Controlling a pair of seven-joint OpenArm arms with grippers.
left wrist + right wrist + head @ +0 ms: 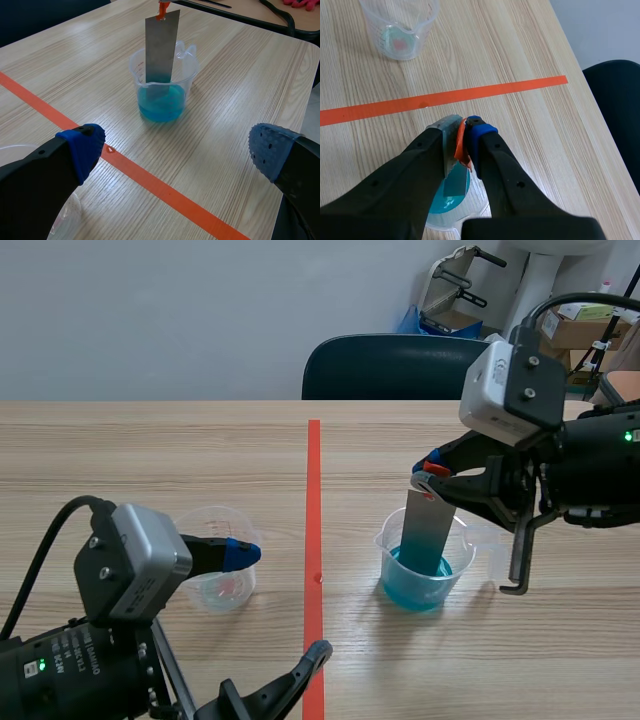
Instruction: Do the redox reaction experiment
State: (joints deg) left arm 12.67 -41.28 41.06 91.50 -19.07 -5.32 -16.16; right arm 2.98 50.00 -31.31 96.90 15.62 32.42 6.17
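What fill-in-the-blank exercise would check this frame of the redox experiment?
1. The right gripper is shut on a metal strip whose lower end dips into ____ liquid.
2. The fingers of the left gripper stand ____.
3. The plastic beaker holding that liquid stands on the ____ arm's side of the tape line.
Missing words: blue; open; right.

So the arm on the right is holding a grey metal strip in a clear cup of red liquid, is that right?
Not quite: the liquid is blue, not red. The right gripper does hold the grey metal strip standing in the clear cup, as the left wrist view shows plainly.
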